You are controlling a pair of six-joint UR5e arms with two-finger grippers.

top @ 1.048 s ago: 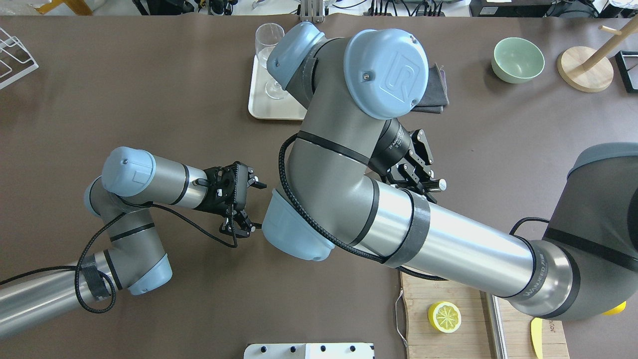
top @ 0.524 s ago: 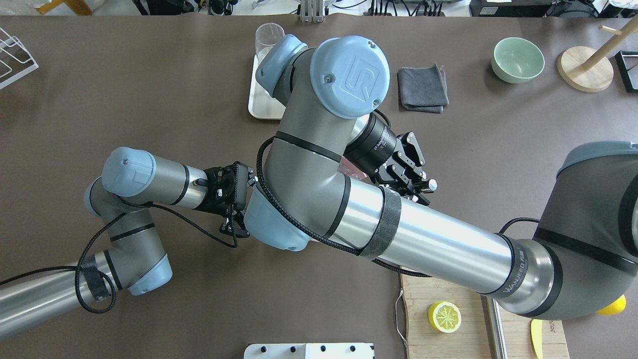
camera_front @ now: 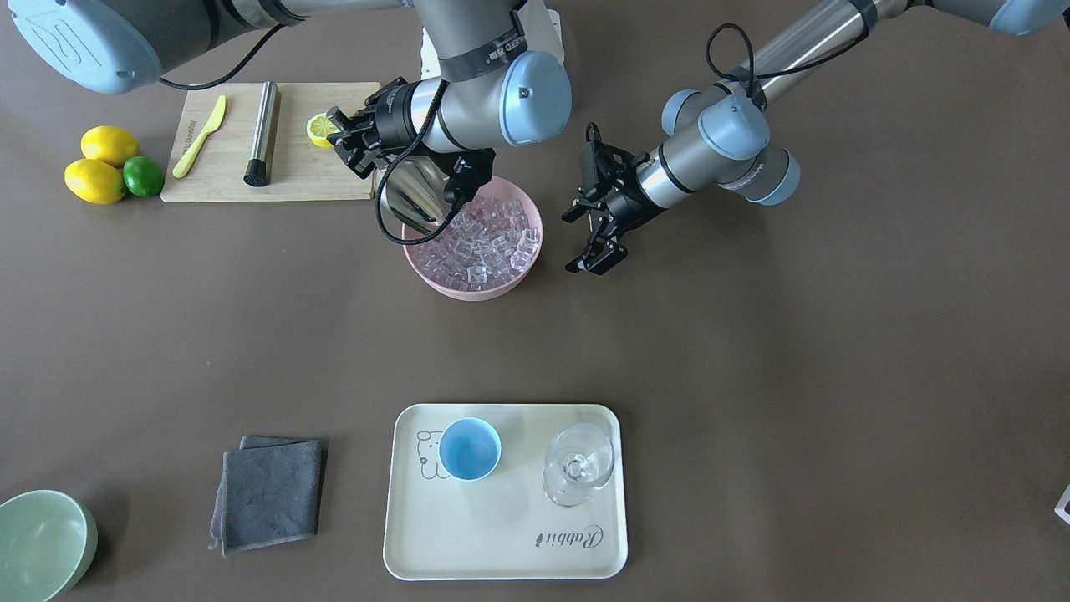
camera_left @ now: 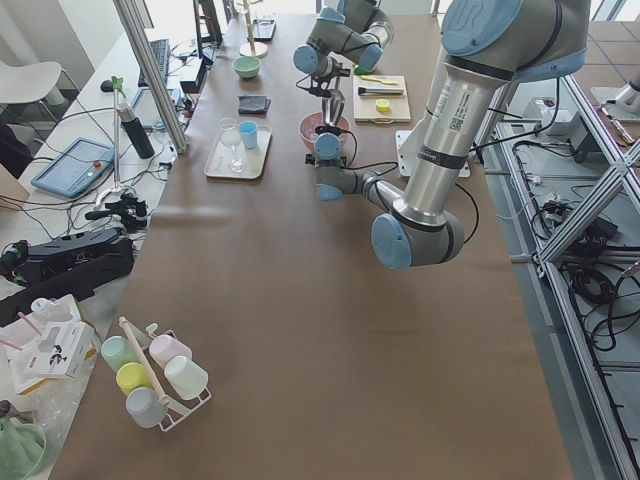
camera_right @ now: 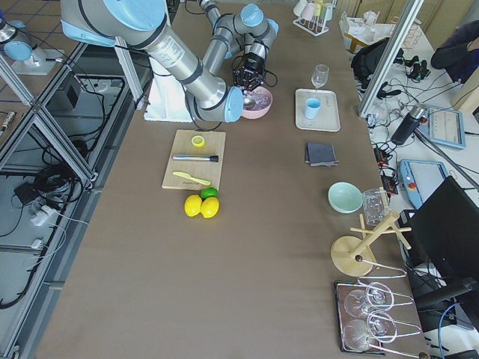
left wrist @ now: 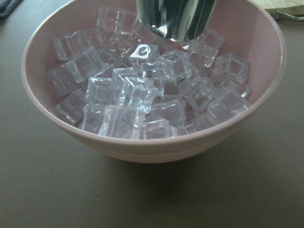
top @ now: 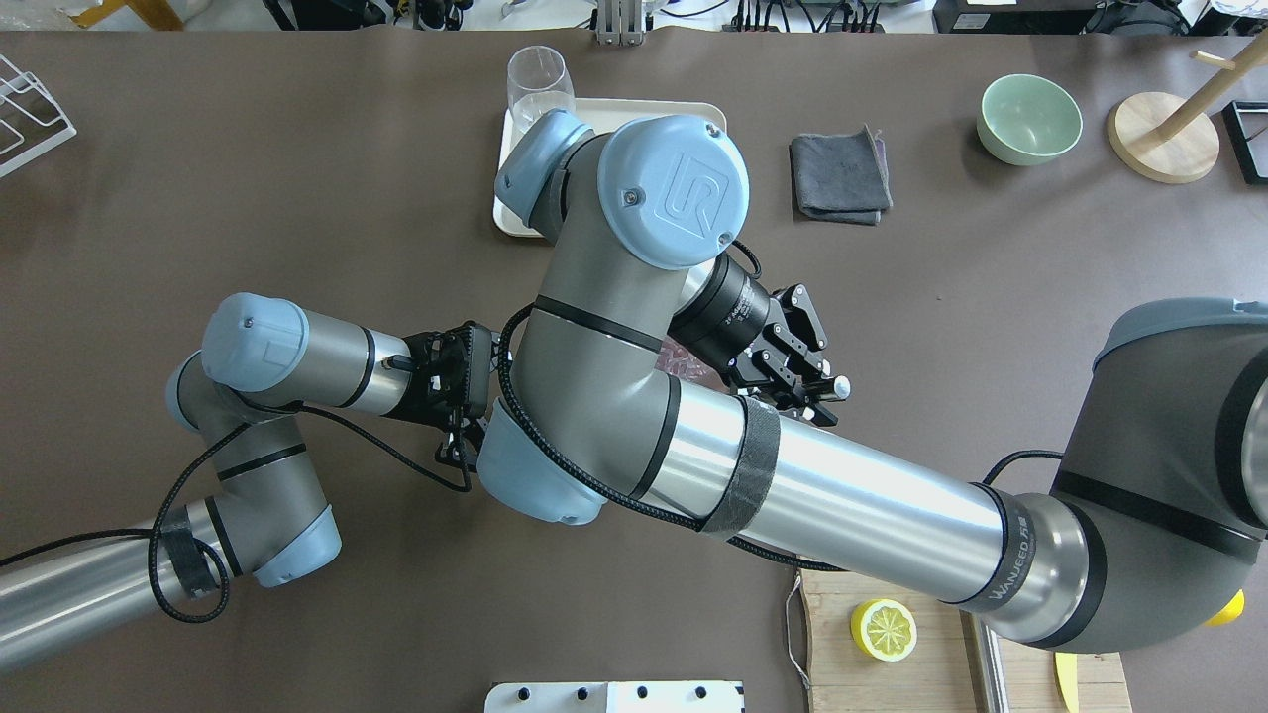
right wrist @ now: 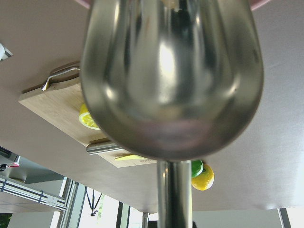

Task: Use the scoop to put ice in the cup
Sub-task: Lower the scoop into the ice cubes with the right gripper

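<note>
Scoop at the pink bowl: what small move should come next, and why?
Probably push the scoop deeper under the ice and tilt it up: its lip only meets the pile's top in the pink bowl, and the cup is empty.

A long table (camera_left: pixel 300 330) with a dull brown top runs down the room. Aluminium frame posts (camera_left: pixel 152 72) rise beside its long edges, above a grey floor (camera_left: pixel 600 430) strewn with cables. A white chair (camera_left: pixel 25 85) and a dark monitor (camera_right: pixel 445 224) sit beyond the operators' edge. Bright, even light.
</note>
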